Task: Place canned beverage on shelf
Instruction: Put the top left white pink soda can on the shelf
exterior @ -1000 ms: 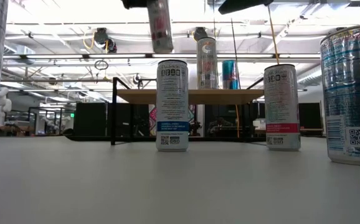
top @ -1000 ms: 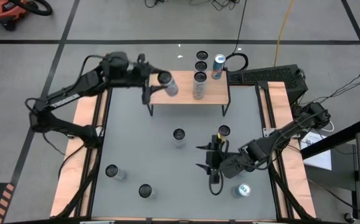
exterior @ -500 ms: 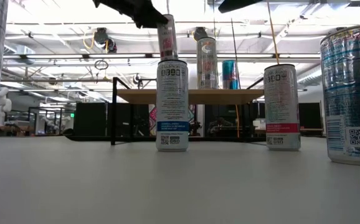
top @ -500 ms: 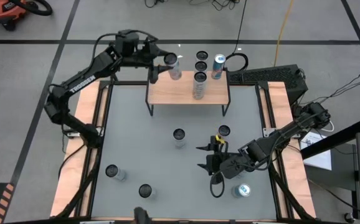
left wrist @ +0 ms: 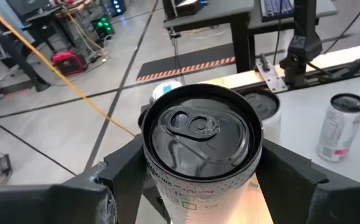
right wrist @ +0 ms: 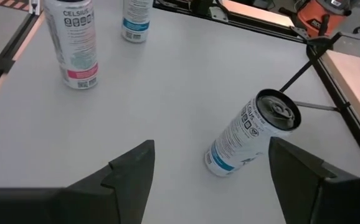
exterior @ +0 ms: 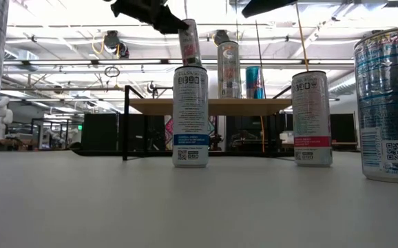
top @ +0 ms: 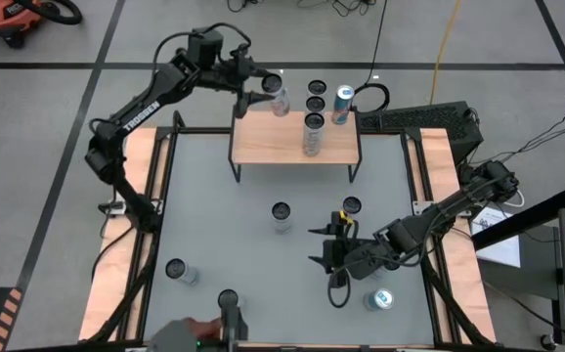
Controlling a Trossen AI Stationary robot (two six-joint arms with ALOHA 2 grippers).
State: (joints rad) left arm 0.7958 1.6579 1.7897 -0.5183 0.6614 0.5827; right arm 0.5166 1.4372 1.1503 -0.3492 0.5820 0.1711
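Observation:
A slim can (top: 279,99) with a dark top (left wrist: 198,127) is held in the air by my left gripper (top: 266,92), over the far left corner of the shelf (top: 282,147), a light wood plank on black legs. In the low view the can (exterior: 190,43) hangs well above the plank (exterior: 268,105). Several other cans (top: 314,119) stand on the shelf's far part. My right gripper (top: 325,256) hovers open above the table's near right part, with nothing between its fingers (right wrist: 130,171). My left gripper pinches the can's round side wall (left wrist: 158,183) between its two fingers (left wrist: 121,177), one on each side, on its upper part. The fingers come nearly level from the table's left. The can is lifted clear of the shelf and tips slightly, its top uppermost.
Loose cans stand on the grey table (top: 224,215): two in the middle (top: 281,214) (top: 351,206), two at the near left (top: 176,270) (top: 228,299), one at the near right (top: 380,298). A person's hand (top: 187,332) shows at the near edge.
My left gripper has carried the can from over the shelf's left end toward the table's far edge and a little to the right, turning its wrist; the can stays lifted. A person's hand has come in at the near edge.

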